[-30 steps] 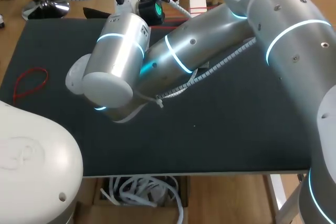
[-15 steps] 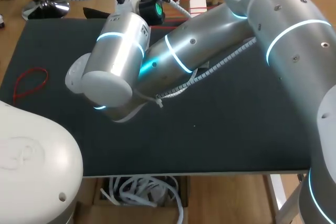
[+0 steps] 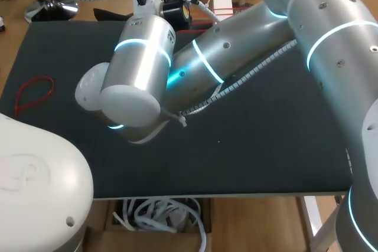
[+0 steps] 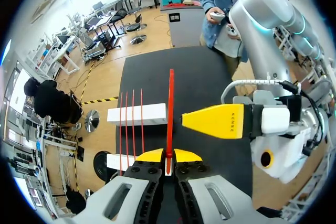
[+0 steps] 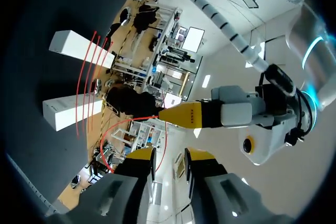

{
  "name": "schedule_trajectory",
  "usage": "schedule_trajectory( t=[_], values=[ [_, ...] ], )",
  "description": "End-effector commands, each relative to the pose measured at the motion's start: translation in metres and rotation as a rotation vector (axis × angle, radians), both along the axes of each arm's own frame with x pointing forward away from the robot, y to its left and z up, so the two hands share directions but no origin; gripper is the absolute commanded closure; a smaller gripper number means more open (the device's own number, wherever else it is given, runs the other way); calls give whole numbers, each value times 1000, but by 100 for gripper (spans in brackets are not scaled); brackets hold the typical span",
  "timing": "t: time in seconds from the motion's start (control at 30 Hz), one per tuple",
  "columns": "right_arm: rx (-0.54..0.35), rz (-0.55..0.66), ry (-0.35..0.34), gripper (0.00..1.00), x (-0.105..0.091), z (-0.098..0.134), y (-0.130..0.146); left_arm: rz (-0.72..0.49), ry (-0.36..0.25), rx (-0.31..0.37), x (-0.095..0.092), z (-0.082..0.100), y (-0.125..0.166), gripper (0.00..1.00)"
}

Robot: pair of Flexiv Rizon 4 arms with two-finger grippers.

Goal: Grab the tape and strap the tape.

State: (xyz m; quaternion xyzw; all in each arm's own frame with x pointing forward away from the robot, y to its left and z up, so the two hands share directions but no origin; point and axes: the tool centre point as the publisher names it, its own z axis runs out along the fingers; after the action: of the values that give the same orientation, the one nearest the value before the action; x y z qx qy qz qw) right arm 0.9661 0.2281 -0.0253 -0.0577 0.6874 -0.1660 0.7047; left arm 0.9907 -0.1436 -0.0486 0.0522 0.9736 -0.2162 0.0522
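In the left wrist view my left gripper [image 4: 168,156] is shut on a thin red tape band [image 4: 170,103] that runs taut straight ahead over the black table. My right arm's yellow finger [image 4: 215,121] lies just beside that band. In the right wrist view my right gripper [image 5: 170,157] stands open, its yellow tips apart, with the red band [image 5: 128,125] curving past them to my left arm's yellow fingertip [image 5: 186,115]. Two white boxes [image 4: 137,114] [image 4: 116,161] carry several red bands stretched across both. In the head view my right arm [image 3: 201,63] hides both grippers.
A loose red band [image 3: 34,92] lies near the table's left edge. The end of a white box [image 3: 222,5] juts past the far edge. The white boxes show in the right wrist view as well [image 5: 79,49] [image 5: 65,113]. My right arm's forearm spans the table's middle.
In the head view my right arm's forearm and wrist have shifted a little to the right and toward the near edge. The loose red band has not moved.
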Motion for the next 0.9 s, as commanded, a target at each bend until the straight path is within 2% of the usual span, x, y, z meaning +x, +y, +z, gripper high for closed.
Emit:
schedule_trajectory(
  t=[0.03, 0.13, 0.2, 0.57, 0.7, 0.9],
  values=[
    [6, 29, 16, 71, -6, 7, -11, 1, 1, 4, 0, 1, 0, 100],
    [20, 35, 10, 45, -10, 11, -19, 1, 1, 4, 0, 1, 0, 100],
    [29, 39, 6, 0, -11, 14, -26, 1, 1, 4, 0, 1, 0, 100],
    [69, 13, 0, 0, -10, 19, -86, 1, 1, 4, 0, 1, 0, 100],
    [84, -9, -7, 0, -9, 26, -115, 1, 1, 4, 0, 1, 0, 100],
    [99, -50, 19, 0, -1, 33, -165, 1, 1, 4, 0, 1, 0, 100]
  ],
)
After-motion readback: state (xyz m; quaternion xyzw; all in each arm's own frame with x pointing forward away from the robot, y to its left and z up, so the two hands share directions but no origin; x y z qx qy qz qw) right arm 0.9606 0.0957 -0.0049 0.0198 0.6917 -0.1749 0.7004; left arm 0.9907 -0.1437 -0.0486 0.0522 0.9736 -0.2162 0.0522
